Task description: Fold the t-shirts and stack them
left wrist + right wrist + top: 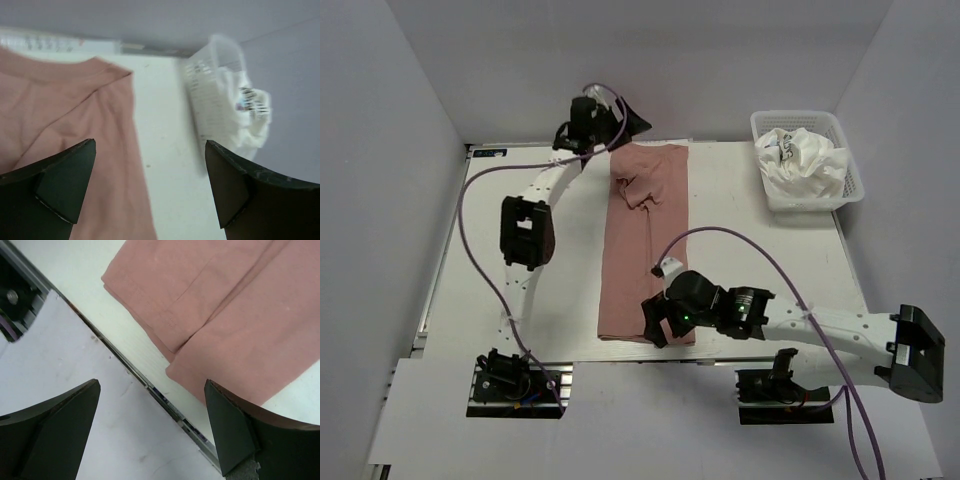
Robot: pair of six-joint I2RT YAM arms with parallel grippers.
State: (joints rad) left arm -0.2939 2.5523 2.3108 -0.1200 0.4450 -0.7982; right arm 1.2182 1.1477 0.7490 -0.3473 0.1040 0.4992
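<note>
Plain dusty pink t-shirt (pixel 645 250): folded lengthwise into a narrow strip, flat, mid worktop (pixel 760 260), running far edge to near edge. Collar end far, w/ one sleeve bunched there; hem layers stacked at near edge. White t-shirts (pixel 805 160), dark print: crumpled heap, far right corner.

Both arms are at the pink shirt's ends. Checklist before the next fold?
1. The left pincer open, empty: ok.
2. The right pincer open, empty: ok.
3. The pink shirt flat along its length: not ok, cloth is bunched near the collar end.
4. Near hem fully on the table: ok, just inside the edge.
5. Right pincer's height above the hem: cannot tell.
6. The white shirts in the basket, away from both arms: ok.
</note>
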